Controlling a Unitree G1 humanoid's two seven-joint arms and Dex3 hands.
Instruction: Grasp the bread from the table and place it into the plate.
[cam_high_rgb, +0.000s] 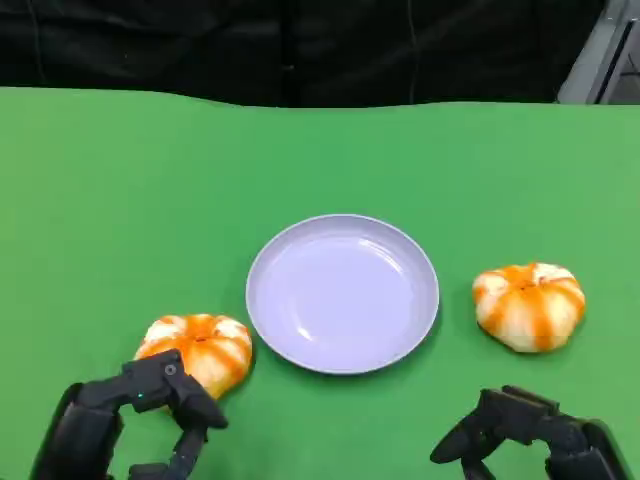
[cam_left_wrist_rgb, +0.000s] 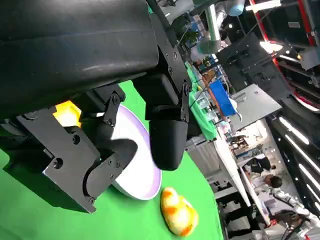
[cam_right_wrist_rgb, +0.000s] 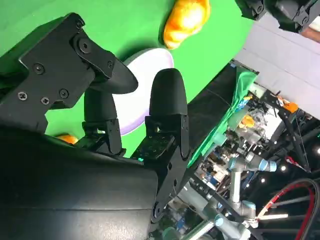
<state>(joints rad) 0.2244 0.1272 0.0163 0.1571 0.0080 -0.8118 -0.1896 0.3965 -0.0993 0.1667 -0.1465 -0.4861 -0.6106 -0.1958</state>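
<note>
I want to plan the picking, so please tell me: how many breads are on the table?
2. One bread lies left of the plate, just in front of the left hand. The other bread lies right of the plate.

Orange-white striped bread; lavender plate; green table.

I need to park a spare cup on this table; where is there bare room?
Free: the green table beyond the plate up to its far edge. Crowded: the near strip, with the left bread, right bread and both robot hands.
</note>
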